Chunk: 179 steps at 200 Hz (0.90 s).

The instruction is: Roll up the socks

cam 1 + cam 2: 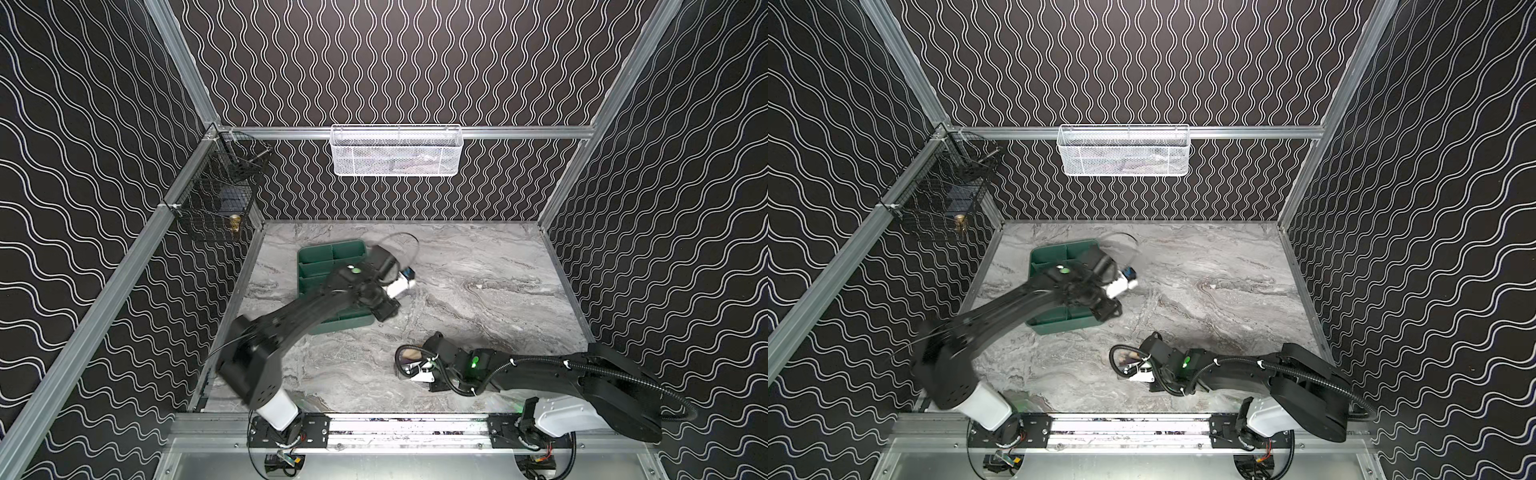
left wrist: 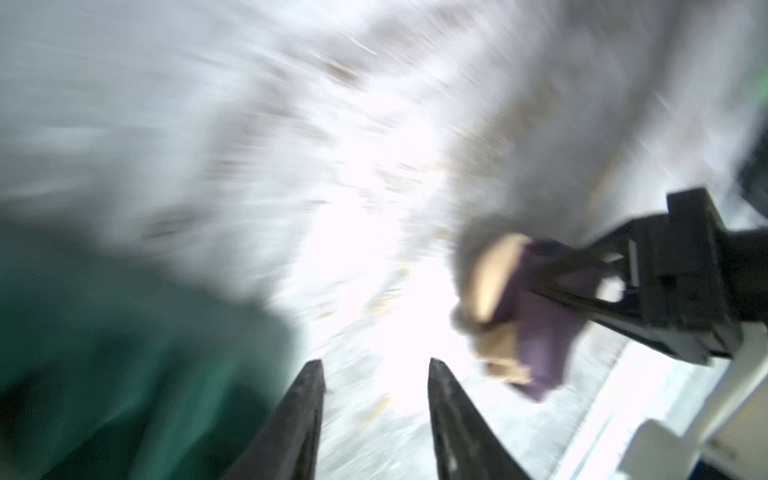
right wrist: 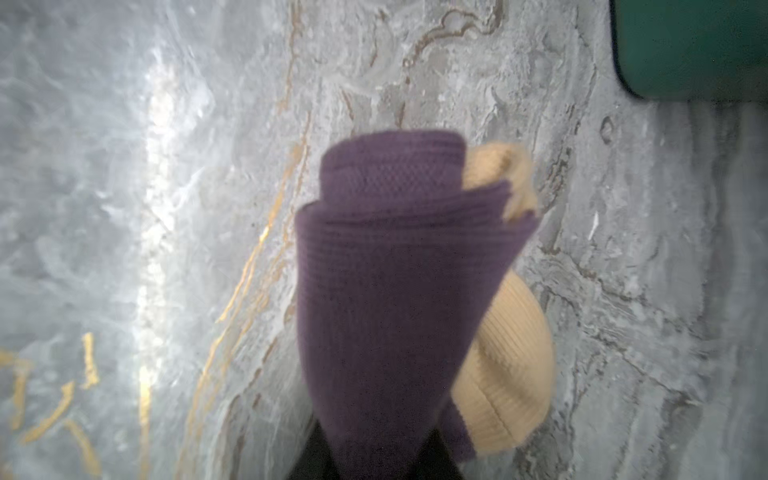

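A purple sock with tan toe and heel (image 3: 395, 270) is rolled into a bundle, and my right gripper (image 3: 374, 446) is shut on its lower end just above the marble table. In both top views only a tan patch of the sock (image 1: 412, 354) (image 1: 1126, 356) shows under the right wrist's cable loop, near the table's front middle. In the left wrist view, blurred by motion, the purple sock (image 2: 536, 328) sits between the right arm's fingers. My left gripper (image 2: 374, 365) is open and empty, hovering at the green tray's right edge (image 1: 384, 311).
A green divided tray (image 1: 320, 257) (image 1: 1050, 253) lies on the table's left side, partly under the left arm. A white mesh basket (image 1: 395, 151) hangs on the back wall. A black wire basket (image 1: 220, 187) hangs at the back left corner.
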{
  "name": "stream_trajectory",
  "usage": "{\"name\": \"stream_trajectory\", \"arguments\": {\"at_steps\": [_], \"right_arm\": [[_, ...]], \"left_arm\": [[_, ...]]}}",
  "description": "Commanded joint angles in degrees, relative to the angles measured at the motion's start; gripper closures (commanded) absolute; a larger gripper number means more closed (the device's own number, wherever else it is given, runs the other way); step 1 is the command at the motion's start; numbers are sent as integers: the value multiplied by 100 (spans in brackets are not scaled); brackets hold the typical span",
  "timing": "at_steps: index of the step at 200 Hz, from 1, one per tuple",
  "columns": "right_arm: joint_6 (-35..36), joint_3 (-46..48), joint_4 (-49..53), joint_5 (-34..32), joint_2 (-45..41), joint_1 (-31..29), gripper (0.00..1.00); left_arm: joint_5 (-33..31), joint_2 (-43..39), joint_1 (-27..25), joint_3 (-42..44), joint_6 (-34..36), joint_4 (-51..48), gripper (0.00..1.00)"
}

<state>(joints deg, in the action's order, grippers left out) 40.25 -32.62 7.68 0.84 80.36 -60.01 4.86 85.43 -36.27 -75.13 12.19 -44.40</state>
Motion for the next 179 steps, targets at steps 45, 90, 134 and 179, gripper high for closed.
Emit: {"name": "stream_trajectory", "arguments": {"at_steps": [45,90,134,179], "right_arm": [[26,-1006,2505,2886,1157,1506,100],[202,-1634,2790,2921,2089,2018,100],[368,-2048,2837,2662,2636,2283,100],[444,-2143,2683,2198,3003,2376,100]], "left_arm": [[-2294,-2373,201,346,722,520,47],[-667,-2688,177,340,1873,157,46],[-359,-2584,-850,779,2537,73,42],[-2072,-1808,-2813,1784,2742,604,37]]}}
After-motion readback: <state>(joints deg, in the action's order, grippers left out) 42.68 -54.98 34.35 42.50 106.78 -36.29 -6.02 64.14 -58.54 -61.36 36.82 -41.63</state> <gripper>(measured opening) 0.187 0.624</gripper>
